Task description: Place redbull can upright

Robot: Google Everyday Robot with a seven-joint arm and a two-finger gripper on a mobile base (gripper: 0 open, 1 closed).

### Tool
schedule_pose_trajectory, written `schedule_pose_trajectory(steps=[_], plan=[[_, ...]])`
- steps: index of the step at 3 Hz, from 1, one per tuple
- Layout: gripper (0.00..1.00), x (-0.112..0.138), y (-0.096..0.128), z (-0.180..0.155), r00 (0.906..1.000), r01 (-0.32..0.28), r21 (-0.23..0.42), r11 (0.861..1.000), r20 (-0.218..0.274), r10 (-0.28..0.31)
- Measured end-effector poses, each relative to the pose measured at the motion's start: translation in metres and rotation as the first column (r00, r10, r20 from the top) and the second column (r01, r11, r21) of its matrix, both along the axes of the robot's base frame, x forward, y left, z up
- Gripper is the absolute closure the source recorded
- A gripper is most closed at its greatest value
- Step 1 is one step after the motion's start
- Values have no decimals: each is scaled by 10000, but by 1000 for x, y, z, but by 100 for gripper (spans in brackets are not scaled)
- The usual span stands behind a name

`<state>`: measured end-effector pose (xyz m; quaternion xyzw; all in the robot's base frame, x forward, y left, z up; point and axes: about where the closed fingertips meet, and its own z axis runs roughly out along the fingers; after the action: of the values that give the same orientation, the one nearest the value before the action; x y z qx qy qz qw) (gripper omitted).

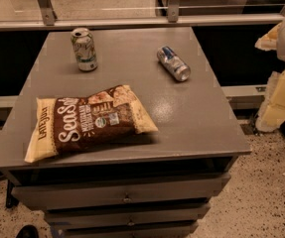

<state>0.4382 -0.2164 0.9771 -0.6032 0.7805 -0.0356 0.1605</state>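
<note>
The redbull can [173, 63] is slim, silver and blue, and lies on its side on the grey table top [191, 118] at the back right, its shiny end pointing toward the front right. My gripper [277, 68] shows as white and pale yellow parts at the right edge of the view. It is beyond the table's right side and apart from the can, with nothing seen in it.
A shorter white and green can [84, 49] stands upright at the back left. A brown and cream chip bag [90, 120] lies flat at the front left. Drawers [127, 197] sit under the top. A rail and glass [132, 20] run behind.
</note>
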Motion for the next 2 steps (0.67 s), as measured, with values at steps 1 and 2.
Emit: schedule_pose_trajectory(steps=[1,2], plan=[[0,0,0,0,10000,0,0,10000,0,0],[0,9,6,-2,9995,269,318,9991,137,-274]])
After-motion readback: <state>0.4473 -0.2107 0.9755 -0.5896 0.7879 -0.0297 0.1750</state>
